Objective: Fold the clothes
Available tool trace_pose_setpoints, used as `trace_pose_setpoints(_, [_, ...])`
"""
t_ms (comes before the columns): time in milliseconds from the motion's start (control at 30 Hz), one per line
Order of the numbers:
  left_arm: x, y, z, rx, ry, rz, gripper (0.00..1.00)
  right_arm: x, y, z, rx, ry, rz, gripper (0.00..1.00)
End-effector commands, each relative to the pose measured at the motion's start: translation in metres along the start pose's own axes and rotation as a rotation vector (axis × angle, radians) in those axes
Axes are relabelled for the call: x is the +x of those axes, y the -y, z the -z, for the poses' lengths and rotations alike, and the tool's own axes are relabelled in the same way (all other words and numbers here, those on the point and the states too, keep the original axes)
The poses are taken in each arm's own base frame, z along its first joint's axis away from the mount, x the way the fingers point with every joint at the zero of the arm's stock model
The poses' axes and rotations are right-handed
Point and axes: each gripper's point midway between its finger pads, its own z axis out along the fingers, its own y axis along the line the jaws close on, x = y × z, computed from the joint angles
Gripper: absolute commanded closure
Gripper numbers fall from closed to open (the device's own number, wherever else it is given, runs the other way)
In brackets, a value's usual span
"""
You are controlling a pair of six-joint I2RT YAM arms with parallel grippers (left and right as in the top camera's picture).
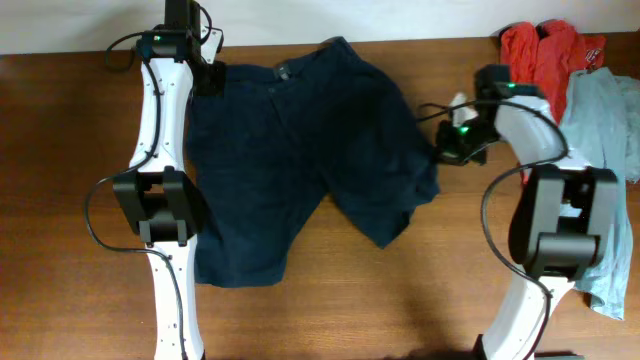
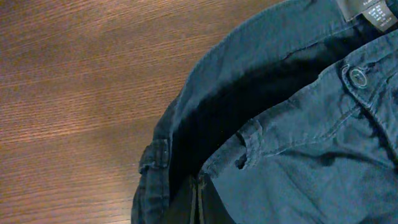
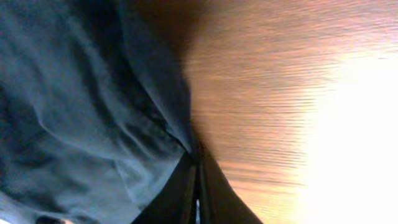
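Right gripper (image 3: 196,165) has its jaws pinched shut on the right edge of the shorts (image 1: 290,150), left gripper (image 2: 198,194) clamps their waistband corner, they're spread on the table (image 1: 60,200), so grabbing looks done imo, next needs the right gripper to let go.

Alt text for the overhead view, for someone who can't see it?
Dark navy-blue soft cloth shorts lie spread on a brown wooden table, the left fingers at the waistband corner, the right fingers at the opposite leg's edge. A crumpled red garment and pale blue-grey shirt sit far right.
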Motion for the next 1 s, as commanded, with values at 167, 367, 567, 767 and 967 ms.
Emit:
trace_pose_setpoints(167, [-0.002,-0.003,-0.001,-0.009,0.005,0.015,1.00,-0.002,0.061,0.033,0.381,0.068,-0.128,0.96])
trace_pose_setpoints(367, [-0.001,-0.003,-0.001,-0.008,0.003,0.015,1.00,-0.004,0.094,0.047,0.505,0.108,-0.217,0.84])
trace_pose_setpoints(567, [-0.001,-0.003,-0.001,-0.009,0.004,0.015,1.00,-0.011,0.084,0.053,0.413,0.102,-0.162,0.17])
trace_pose_setpoints(767, [-0.002,-0.003,-0.001,-0.009,0.005,0.015,1.00,-0.025,0.021,0.089,0.176,0.125,-0.036,0.16])
trace_pose_setpoints(967, [-0.002,-0.003,-0.001,-0.009,0.006,0.015,1.00,0.001,-0.060,0.105,-0.046,0.041,0.182,0.26])
